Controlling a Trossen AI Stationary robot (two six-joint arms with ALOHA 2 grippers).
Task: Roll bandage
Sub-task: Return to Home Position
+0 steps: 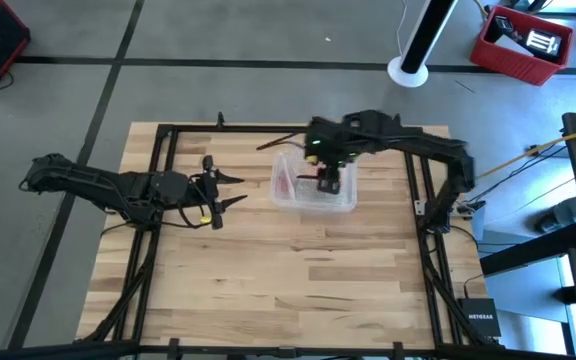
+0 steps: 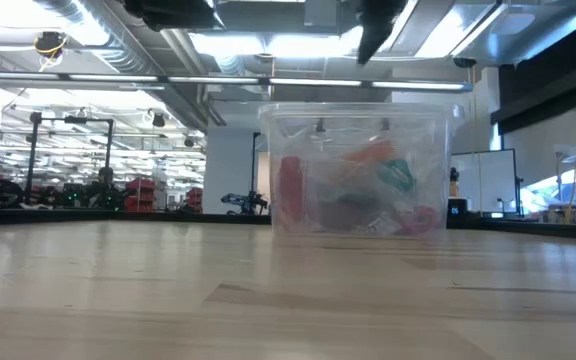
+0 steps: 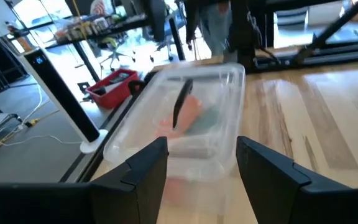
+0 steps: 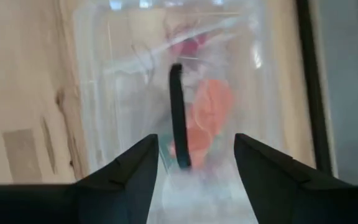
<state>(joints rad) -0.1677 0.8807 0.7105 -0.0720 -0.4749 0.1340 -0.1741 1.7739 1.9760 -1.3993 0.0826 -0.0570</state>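
The orange bandage point(image 4: 209, 118) lies bunched inside a clear plastic box point(image 1: 313, 186), which stands on the table at the middle far side. It also shows through the box wall in the low view point(image 2: 370, 154) and in the left wrist view point(image 3: 190, 112). My right gripper point(image 4: 196, 146) is open and hovers above the box, pointing down at the bandage without touching anything. My left gripper point(image 3: 202, 149) is open and level, just left of the box point(image 1: 232, 190), pointing at it.
The box also holds a red item point(image 2: 290, 185), a teal item point(image 2: 398, 176) and a dark narrow strip point(image 4: 177, 115) beside the bandage. Bare wooden table point(image 1: 288, 280) stretches toward the near edge. A black frame point(image 1: 163, 150) borders the table.
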